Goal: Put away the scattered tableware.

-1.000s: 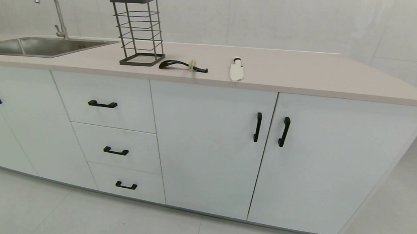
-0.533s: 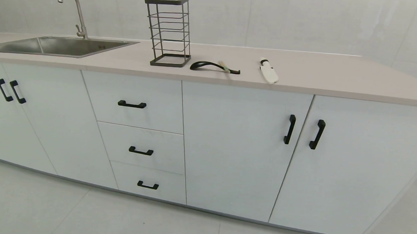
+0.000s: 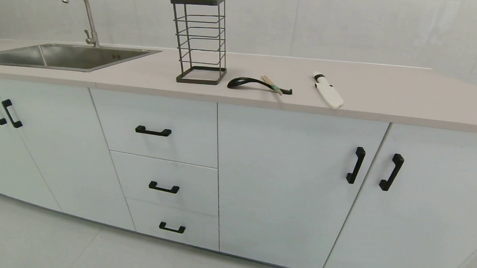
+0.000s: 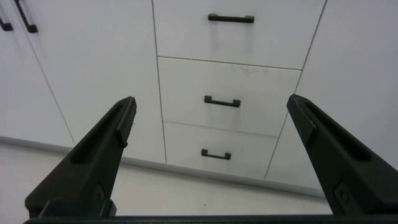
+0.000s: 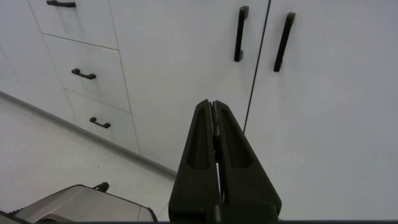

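A black wire rack (image 3: 200, 38) stands upright on the beige counter (image 3: 387, 93). Just right of it lies a black ladle (image 3: 257, 84) with a pair of wooden chopsticks (image 3: 272, 84) resting across its handle. Farther right a white knife with a black end (image 3: 327, 89) lies near the counter's front edge. My left gripper (image 4: 211, 106) is open, low in front of the drawers (image 4: 229, 93). My right gripper (image 5: 215, 112) is shut with nothing in it, facing the cabinet doors (image 5: 186, 62).
A steel sink (image 3: 59, 54) with a curved tap (image 3: 83, 13) is set into the counter at the left. White cabinets fill the front below, with three drawers (image 3: 157, 162) and black door handles (image 3: 373, 169). Grey tiled floor (image 3: 33, 237) lies before them.
The head view has shifted: the counter and its things now sit farther right and lower in the picture. The things have not moved on the counter.
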Controlling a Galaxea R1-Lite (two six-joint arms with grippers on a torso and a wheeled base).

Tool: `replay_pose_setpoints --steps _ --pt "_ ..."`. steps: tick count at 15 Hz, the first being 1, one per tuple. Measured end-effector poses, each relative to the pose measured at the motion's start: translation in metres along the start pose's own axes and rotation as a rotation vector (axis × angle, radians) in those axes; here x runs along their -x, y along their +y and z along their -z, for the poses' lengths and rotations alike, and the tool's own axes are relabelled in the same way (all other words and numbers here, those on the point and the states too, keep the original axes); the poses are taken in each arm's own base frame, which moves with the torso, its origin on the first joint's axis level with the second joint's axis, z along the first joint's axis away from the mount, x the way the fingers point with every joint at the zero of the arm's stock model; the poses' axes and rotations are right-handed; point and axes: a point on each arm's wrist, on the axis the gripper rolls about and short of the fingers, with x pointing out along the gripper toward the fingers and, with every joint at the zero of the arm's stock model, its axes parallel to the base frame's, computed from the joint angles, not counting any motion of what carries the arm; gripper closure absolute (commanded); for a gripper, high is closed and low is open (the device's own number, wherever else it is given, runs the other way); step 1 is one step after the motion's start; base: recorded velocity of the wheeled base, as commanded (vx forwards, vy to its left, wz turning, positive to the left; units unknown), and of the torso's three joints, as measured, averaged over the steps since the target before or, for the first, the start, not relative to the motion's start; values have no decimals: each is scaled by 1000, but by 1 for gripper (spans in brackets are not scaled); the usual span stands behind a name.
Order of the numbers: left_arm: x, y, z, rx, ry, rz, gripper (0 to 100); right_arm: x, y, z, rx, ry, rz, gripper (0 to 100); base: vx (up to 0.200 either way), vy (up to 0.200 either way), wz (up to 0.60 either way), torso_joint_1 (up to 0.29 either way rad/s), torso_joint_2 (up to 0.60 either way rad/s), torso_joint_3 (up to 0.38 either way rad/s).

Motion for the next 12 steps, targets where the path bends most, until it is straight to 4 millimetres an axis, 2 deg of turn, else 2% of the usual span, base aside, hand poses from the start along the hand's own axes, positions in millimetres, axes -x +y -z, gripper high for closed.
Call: replay_pose_setpoints --steps 5,12 --pt "0 0 0 -2 0 1 0 0 0 0 0 0 0 100 0 200 0 3 5 -2" --pt "0 0 0 15 -2 0 0 0 0 0 1 0 1 100 0 0 0 0 0 0"
